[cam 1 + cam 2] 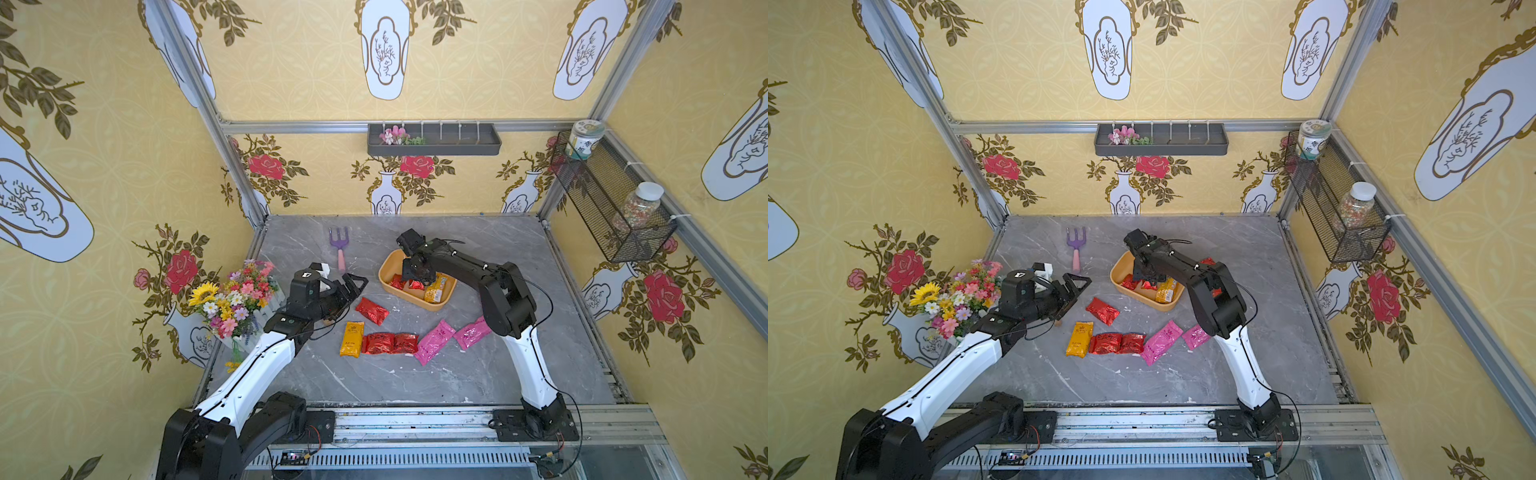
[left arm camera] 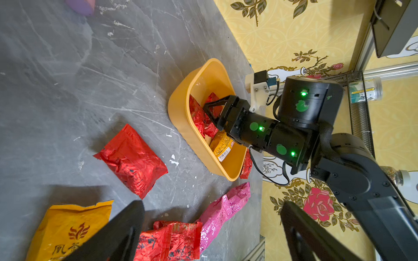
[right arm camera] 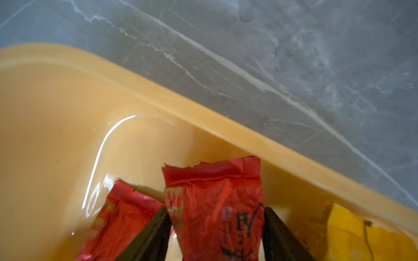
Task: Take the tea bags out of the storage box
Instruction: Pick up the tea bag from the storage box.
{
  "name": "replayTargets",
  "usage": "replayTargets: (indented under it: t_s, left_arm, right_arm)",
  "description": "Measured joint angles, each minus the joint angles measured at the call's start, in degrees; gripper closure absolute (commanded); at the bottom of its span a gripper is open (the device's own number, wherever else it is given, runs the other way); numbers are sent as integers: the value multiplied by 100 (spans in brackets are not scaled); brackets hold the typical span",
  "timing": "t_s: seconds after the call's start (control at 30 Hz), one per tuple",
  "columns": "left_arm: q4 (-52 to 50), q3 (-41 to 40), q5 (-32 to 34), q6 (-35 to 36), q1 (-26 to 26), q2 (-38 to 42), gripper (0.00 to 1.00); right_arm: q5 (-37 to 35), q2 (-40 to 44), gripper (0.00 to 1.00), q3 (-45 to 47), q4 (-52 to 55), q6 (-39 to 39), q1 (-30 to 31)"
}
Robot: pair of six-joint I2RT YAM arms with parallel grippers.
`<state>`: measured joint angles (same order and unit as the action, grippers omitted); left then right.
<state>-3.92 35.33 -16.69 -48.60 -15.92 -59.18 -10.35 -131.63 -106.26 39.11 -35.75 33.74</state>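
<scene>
The orange-yellow storage box (image 1: 388, 266) (image 1: 1118, 268) stands on the grey marble table. My right gripper (image 1: 417, 276) (image 3: 216, 210) reaches down into it, and its fingers press both side edges of a crinkly red tea bag (image 3: 214, 192). Another red tea bag (image 3: 122, 210) and an orange-yellow tea bag (image 1: 435, 291) also lie in the box. Out on the table lie a red bag (image 1: 372, 311), an orange one (image 1: 351, 338), two red ones (image 1: 390, 343) and two pink ones (image 1: 434, 341). My left gripper (image 1: 347, 299) (image 2: 211, 206) hovers wide open left of them, holding nothing.
A purple hand fork (image 1: 340, 245) lies behind the left gripper. A flower bouquet (image 1: 237, 299) stands at the table's left edge. A red sachet (image 2: 246, 166) lies to the right of the box. A grey wall tray (image 1: 434, 141) and a wire-mesh basket (image 1: 611, 199) with jars hang above.
</scene>
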Motion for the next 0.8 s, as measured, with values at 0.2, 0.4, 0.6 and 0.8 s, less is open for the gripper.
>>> replayTargets:
  t_s: [0.2,0.4,0.6,0.8]
  left_arm:
    - [0,-22,0,-15,0,74,0]
    - [-2,-26,0,-92,0,74,0]
    - [4,24,-50,-101,-15,46,0]
    - [92,168,-59,-140,-238,-79,0]
  right_arm:
    - [42,-37,45,-17,-13,2,-9]
    - [114,240,47,155,-48,7,-9]
    - [129,769,48,203,-149,129,-9]
    - [122,1600,48,586,-197,299,-142]
